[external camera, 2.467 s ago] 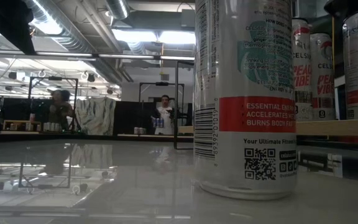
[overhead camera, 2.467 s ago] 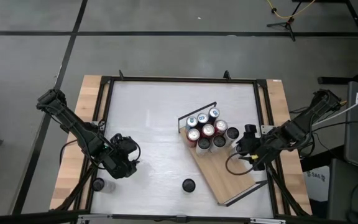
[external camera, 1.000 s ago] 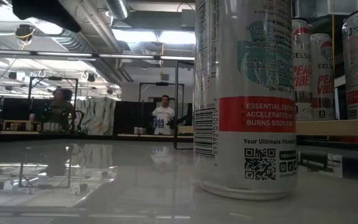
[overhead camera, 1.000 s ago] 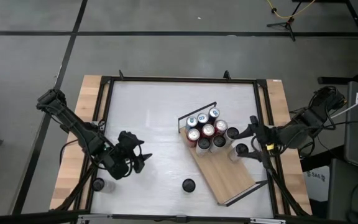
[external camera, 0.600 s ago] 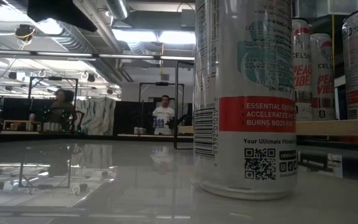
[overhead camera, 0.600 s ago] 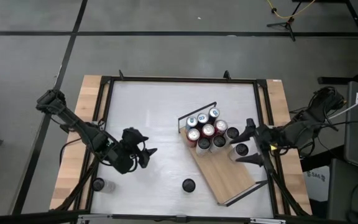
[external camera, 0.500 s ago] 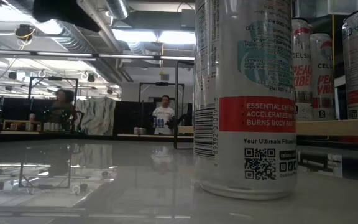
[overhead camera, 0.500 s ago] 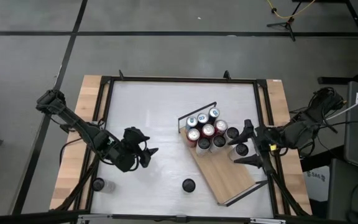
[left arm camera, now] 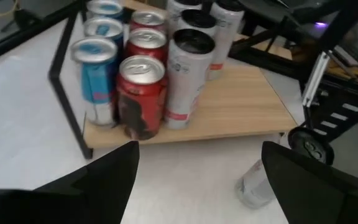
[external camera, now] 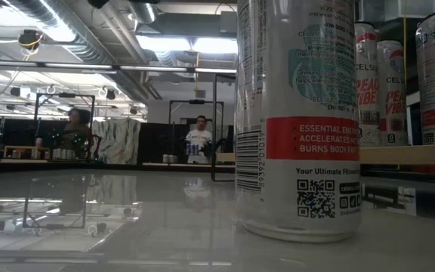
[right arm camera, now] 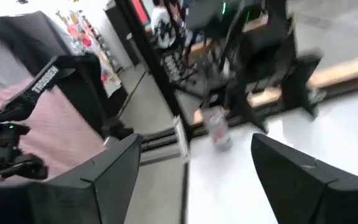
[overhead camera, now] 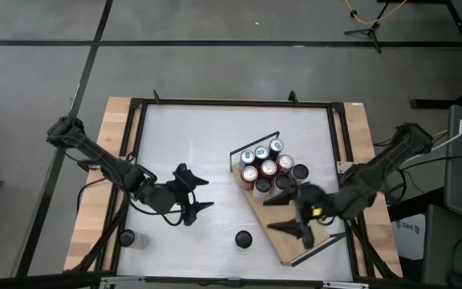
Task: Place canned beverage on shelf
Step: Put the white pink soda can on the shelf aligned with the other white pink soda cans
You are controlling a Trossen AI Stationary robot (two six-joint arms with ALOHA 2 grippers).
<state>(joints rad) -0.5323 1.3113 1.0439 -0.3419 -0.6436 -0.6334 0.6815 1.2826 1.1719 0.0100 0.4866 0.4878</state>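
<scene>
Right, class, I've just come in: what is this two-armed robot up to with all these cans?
It is stocking cans onto a wooden shelf lying on the table. A cluster of cans already stands at one end of the shelf. The right gripper hangs open and empty over the bare part of the shelf. The left gripper is open and empty above the table, near a loose can not yet shelved. One more can stands at the table's left edge.

This looks like a big robot lab or workshop. The room has a bare gray floor (overhead camera: 215, 72) and open pipes and long lights on the ceiling (external camera: 112, 30). The white table (overhead camera: 191, 144) sits in a black metal frame. Far back, 2 people (external camera: 199, 140) stand by more black frames and benches.
</scene>
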